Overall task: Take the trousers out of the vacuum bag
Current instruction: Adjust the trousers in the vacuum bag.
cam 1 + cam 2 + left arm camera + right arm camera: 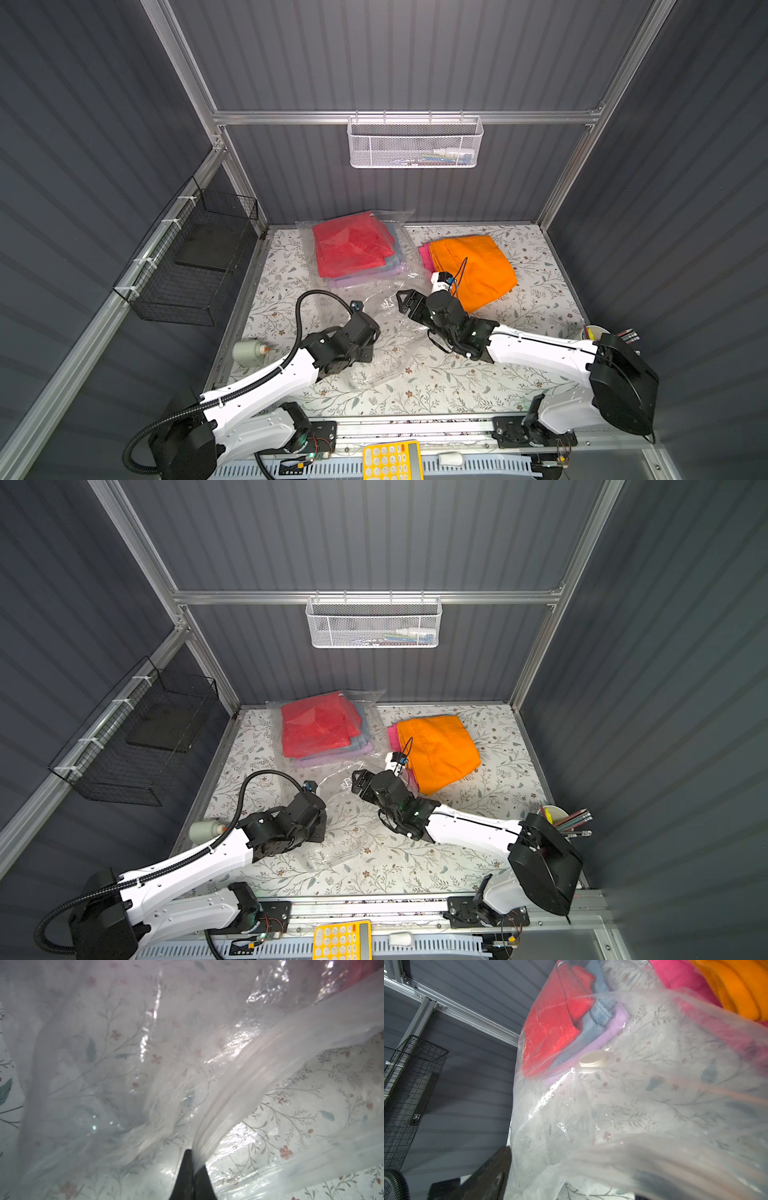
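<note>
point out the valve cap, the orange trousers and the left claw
valve cap (593, 1059): right wrist view, middle of its round top
orange trousers (473, 266): a top view, middle of the folded top
left claw (193, 1162): left wrist view, between its closed tips

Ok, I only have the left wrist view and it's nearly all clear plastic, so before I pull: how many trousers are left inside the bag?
Observer: Three. The red trousers lie on top, with the light blue trousers and lilac trousers beneath, at the far end of the vacuum bag.
Operator: And the other two?
Observer: The orange trousers lie outside on the table, right of the bag, on top of the hot pink trousers.
Operator: Where's the right claw?
Observer: The right claw is open, against the bag's right edge, beside the orange pair.
</note>
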Controlling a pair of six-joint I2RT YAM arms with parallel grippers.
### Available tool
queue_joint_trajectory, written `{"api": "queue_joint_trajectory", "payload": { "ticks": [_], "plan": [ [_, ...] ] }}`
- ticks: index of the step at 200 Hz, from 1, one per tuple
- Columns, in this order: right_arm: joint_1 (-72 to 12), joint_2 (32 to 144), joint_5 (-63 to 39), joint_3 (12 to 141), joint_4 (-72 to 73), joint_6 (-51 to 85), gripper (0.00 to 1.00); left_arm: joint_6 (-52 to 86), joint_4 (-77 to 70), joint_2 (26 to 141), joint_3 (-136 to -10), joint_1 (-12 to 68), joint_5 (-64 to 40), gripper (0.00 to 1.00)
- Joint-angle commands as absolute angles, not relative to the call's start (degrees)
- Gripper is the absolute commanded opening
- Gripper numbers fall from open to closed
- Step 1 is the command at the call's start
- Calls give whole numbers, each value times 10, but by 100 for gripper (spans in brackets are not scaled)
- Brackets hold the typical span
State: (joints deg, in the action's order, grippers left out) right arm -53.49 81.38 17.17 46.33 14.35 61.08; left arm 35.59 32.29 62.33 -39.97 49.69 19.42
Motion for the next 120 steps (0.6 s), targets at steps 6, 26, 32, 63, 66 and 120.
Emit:
{"api": "queue_joint_trajectory", "payload": {
  "ticks": [6,26,32,63,66,120],
  "plan": [
    [-543,792,161,447,149,607,87,342,336,610,-436,498,236,0],
    [-570,773,174,439,139,607,87,330,336,618,-457,498,261,0],
    [-579,766,181,435,137,608,87,326,337,620,-462,498,267,0],
    [-629,746,212,421,125,604,87,301,323,625,-490,497,295,0],
    [-633,747,214,422,122,603,87,297,321,625,-492,497,297,0],
    [-658,812,193,428,144,623,86,243,306,634,-541,492,342,0]
  ]
}}
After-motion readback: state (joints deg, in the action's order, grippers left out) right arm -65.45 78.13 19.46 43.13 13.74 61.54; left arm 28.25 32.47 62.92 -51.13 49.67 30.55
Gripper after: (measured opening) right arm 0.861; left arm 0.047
